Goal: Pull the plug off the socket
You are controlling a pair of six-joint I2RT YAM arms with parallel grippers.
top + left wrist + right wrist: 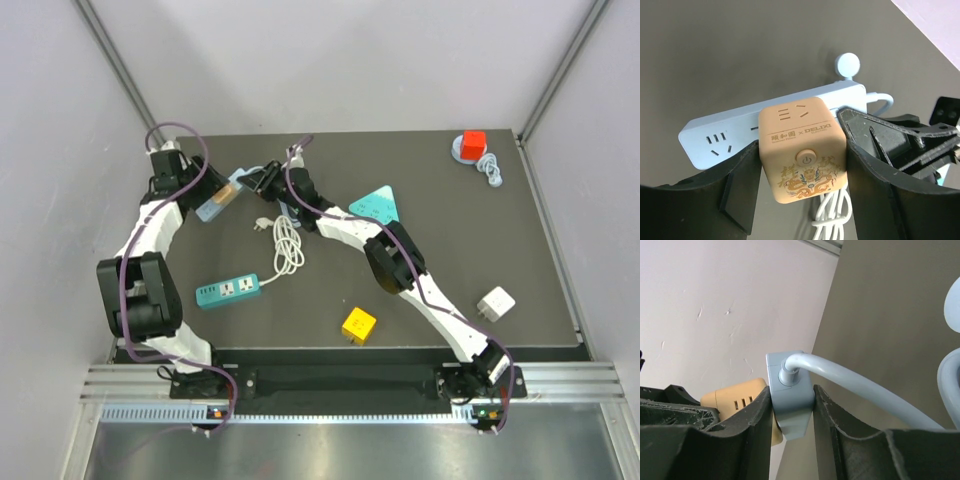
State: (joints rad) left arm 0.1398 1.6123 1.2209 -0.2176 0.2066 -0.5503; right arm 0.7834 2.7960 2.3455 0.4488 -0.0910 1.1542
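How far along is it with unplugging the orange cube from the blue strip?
Done: left gripper grips the orange cube, right gripper grips the cable end of the power strip. In hand: bracing for the pull. Left: the cube sits plugged in, so separation remains.

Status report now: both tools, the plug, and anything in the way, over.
Left tool shut on tan cube plug. Right tool shut on blue power strip at its cord end. Plug still in strip. White cord beneath, not blocking.
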